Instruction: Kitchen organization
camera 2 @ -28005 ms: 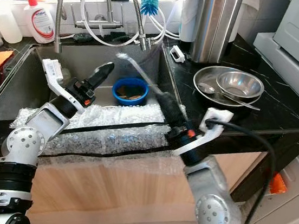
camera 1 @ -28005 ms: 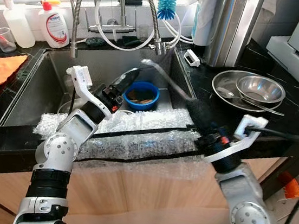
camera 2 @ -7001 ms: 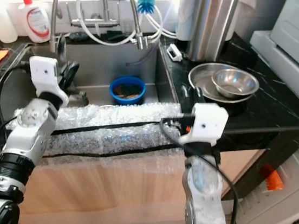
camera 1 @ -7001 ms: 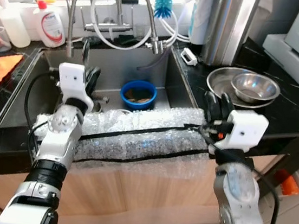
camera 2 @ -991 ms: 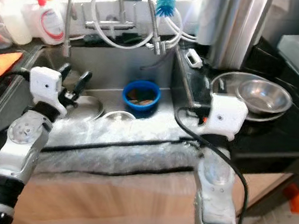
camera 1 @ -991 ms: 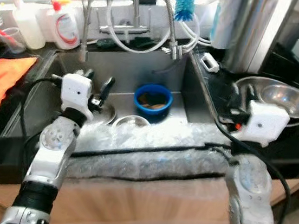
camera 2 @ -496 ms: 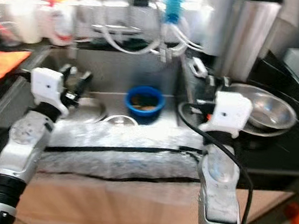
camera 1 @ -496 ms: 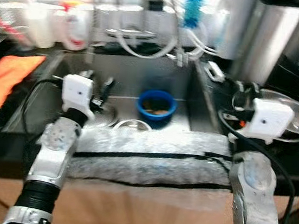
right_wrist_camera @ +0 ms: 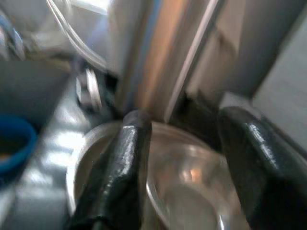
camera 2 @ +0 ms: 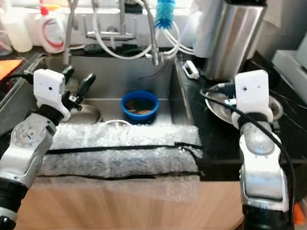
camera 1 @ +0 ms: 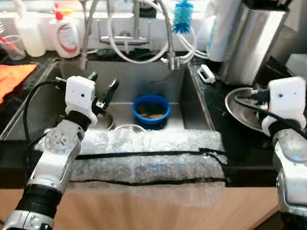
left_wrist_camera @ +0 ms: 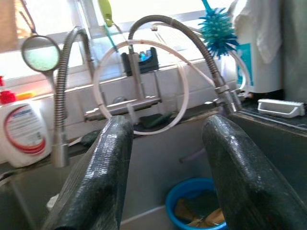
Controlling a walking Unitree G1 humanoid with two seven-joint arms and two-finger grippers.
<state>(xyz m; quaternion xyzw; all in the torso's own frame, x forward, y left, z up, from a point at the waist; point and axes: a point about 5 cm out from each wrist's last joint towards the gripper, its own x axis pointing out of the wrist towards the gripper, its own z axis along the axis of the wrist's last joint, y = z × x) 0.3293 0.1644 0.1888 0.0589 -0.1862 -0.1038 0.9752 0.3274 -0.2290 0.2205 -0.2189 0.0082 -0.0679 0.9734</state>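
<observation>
We hold our left gripper [camera 1: 102, 89] in the middle left of the head view, above the steel sink [camera 1: 146, 80], its jaws released with the two fingers [left_wrist_camera: 103, 182] spread wide and nothing between them. Past those fingers the wrist camera looks at the coiled faucet [left_wrist_camera: 192, 38], a blue bottle brush [left_wrist_camera: 218, 31] and a white soap bottle [left_wrist_camera: 21, 132] on the window ledge. A blue bowl [camera 1: 151, 108] with brownish scraps sits on the sink floor at the centre of the frame, and a round steel dish [camera 1: 131, 128] lies just beside it toward us. A sheet of bubble wrap [camera 1: 148, 159] with black strips drapes over the sink's front edge. Our right gripper [right_wrist_camera: 184, 158] hovers at the right of the frame over the black table [camera 1: 245, 143], jaws released, fingers parted over a steel bowl [right_wrist_camera: 189, 187] that rests in a wider steel plate [camera 1: 243, 112]. A tall steel canister [camera 1: 252, 40] stands behind them, upper right. An orange cloth [camera 1: 0, 82] lies at the far left.
</observation>
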